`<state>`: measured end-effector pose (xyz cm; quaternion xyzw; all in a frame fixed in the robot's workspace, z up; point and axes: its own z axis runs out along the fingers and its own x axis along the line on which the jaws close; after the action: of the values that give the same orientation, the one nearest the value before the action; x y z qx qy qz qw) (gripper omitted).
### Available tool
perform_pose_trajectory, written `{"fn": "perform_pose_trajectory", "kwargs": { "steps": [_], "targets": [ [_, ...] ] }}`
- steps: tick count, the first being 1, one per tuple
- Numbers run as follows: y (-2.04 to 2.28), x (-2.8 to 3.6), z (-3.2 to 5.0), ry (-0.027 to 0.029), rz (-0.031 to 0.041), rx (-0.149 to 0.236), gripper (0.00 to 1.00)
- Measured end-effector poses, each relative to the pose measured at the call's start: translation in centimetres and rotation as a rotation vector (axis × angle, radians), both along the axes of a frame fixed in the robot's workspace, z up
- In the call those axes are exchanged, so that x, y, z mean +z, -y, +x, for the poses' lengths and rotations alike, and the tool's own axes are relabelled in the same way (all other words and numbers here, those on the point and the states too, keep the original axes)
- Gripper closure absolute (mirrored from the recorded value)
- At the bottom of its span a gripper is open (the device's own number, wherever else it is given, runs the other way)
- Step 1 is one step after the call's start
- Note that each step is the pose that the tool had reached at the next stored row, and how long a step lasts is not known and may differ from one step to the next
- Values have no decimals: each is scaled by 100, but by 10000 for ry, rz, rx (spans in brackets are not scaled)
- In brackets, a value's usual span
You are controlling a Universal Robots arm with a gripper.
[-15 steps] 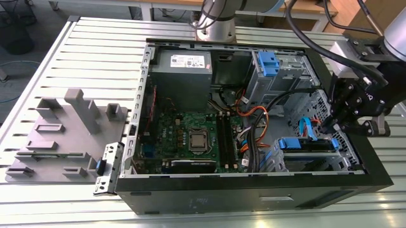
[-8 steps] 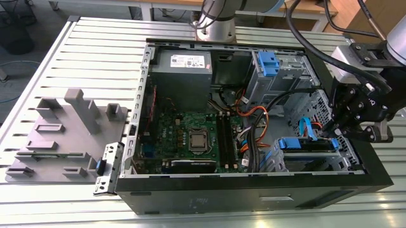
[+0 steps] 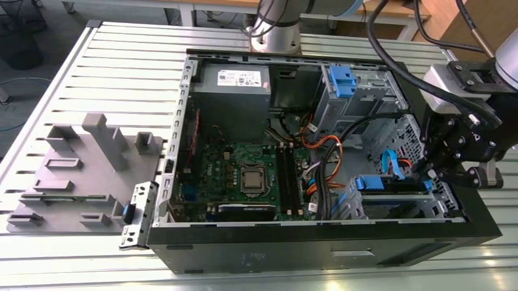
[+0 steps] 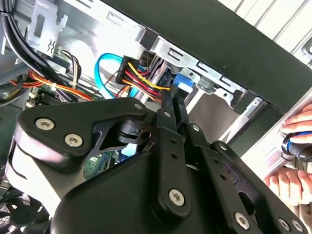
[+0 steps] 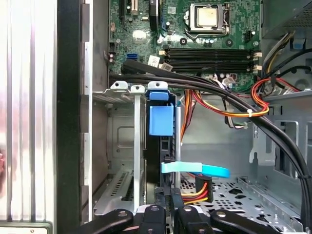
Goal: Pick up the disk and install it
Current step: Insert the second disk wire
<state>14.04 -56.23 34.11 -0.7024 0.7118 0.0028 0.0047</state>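
The black claw point(image 5: 168, 161) is clenched: in both wrist views its two slim fingers lie side by side with barely a slit between them and nothing visibly pinched. Its tips meet the near end of the disk point(image 5: 160, 122), a flat black drive with blue plastic side rails, seen edge-on here and standing upright in the silver sheet-metal drive cage point(image 5: 122, 146) at the corner of the open black computer case point(image 3: 324, 254). The disk looks seated between the cage walls, though how deep it sits I cannot tell.

Just beside the fingers run a flat light-blue data cable point(image 5: 195, 169) and a bunch of red, yellow and black power wires point(image 5: 200, 187). A thick bundle of black cables point(image 5: 219, 97) crosses above the cage, in front of the green motherboard point(image 5: 146, 29). In the second wrist view a person's hand point(image 4: 298, 144) rests outside the case wall, over the slatted metal surface point(image 3: 121, 60).

The likely trouble:
- the closed fingers could slide off the narrow drive end and snag the wires
- a slightly tilted disk could bind in its rails under pressure
- the hand is near the arm
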Motion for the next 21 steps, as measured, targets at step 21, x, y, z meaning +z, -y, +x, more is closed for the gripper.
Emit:
{"fn": "perform_pose_trajectory", "kwargs": {
  "steps": [21],
  "targets": [
    [-19, -81, -14, 0, -5, 7, 76]
  ]
}}
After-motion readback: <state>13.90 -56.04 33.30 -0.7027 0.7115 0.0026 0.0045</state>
